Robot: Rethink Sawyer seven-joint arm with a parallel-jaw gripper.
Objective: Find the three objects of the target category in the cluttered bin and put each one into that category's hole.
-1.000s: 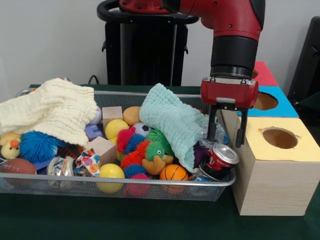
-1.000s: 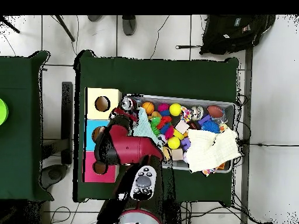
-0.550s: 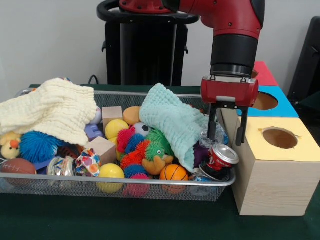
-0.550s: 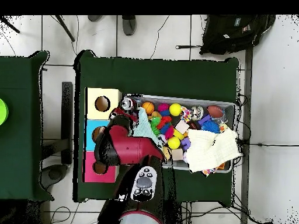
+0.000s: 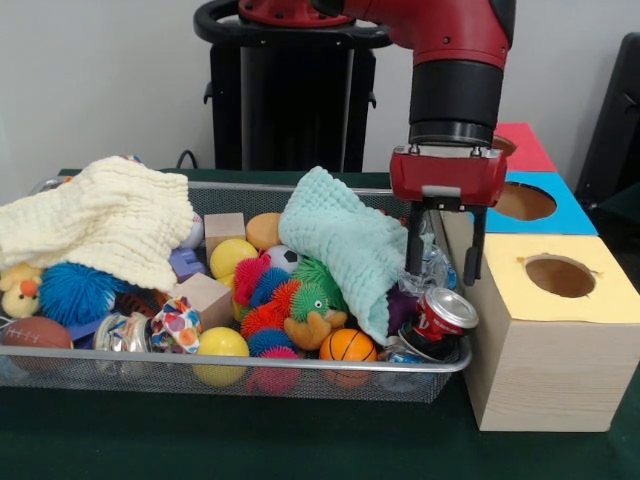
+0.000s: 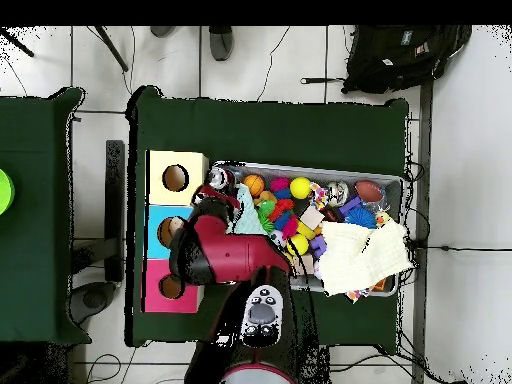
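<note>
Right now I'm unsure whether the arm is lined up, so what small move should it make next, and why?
Probably move left and back a little. The open pincer hangs over the bin's end beside the yellow box, with crinkled clear plastic between its fingers and the red can just below; it is already easing that way.

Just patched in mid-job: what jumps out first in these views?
The red tool hangs open over the wire bin's right end, above a tilted soda can. Two cloths lie over the toy pile: cream at left, mint in the middle. The yellow-topped box stands right of the bin.
</note>
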